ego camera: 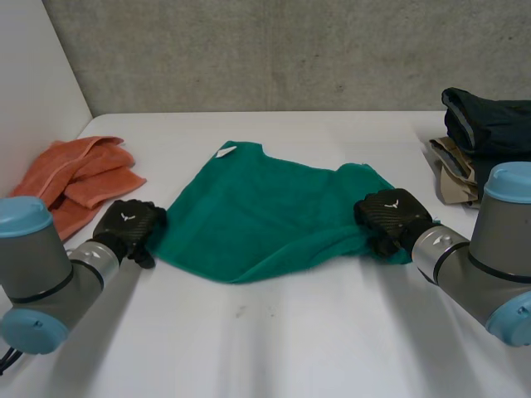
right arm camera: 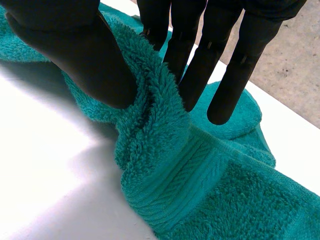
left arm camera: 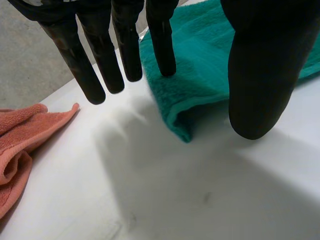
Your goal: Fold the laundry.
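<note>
White table (ego camera: 274, 332) by concrete wall | green towel (ego camera: 265, 215) spread mid-table; orange cloth (ego camera: 75, 178) at left, dark folded clothes (ego camera: 485, 124) at right | left hand (ego camera: 126, 225) straight-fingered, spread over towel's left corner | right hand (ego camera: 390, 220) pinching towel's bunched right edge between thumb and fingers

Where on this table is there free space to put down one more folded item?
Widest bare patch: the near strip of the white table, in front of the green towel. A narrower strip lies behind the towel, by the wall. Crowded: the left side with the orange towel, the right side with the dark clothes pile.
</note>
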Tool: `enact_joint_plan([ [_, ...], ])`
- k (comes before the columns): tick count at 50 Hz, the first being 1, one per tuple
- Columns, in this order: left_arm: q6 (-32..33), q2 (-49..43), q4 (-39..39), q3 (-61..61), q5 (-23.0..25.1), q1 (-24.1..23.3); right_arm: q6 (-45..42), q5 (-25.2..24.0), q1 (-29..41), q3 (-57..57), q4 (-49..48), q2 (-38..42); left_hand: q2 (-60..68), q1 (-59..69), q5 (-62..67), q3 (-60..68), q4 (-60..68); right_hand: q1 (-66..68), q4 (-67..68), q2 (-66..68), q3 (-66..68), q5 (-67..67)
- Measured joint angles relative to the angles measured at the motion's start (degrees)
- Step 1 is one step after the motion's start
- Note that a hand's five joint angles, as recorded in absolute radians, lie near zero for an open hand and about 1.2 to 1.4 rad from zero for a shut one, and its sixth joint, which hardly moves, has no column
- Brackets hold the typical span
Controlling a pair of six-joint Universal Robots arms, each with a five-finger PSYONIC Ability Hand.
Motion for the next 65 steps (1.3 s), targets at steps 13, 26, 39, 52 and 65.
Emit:
enact_joint_plan([
  [13,0.31,-3.65,2.20,4.70,1.90,0.38,-0.21,-0.08,0.02,0.16,-0.07,0.02,7.42,7.59,6.67,7.23,7.09,0.00,0.00,0.00,0.00,0.00],
  [26,1.05,-7.39,1.81,10.41,0.75,-0.08,-0.47,0.48,-0.11,-0.17,-0.10,-0.25,38.85,36.86,35.80,38.39,38.60,0.00,0.00,0.00,0.00,0.00],
  [39,0.45,19.74,1.00,4.06,-4.30,-4.21,-9.29,0.64,-2.45,-8.74,15.87,-14.13,38.94,36.86,35.80,38.57,38.62,0.00,0.03,0.00,0.05,0.00],
  [52,1.02,34.49,-11.85,3.27,-8.07,-5.93,-25.10,0.36,-6.12,-17.32,38.30,-23.50,38.98,36.86,35.80,38.59,38.63,0.00,0.05,0.00,0.06,0.00],
  [65,2.31,7.47,-15.26,18.12,-11.34,-9.18,-26.29,3.27,-2.31,-23.14,35.40,-5.65,39.03,36.87,35.80,38.65,38.66,0.00,0.06,0.00,0.06,0.00],
])
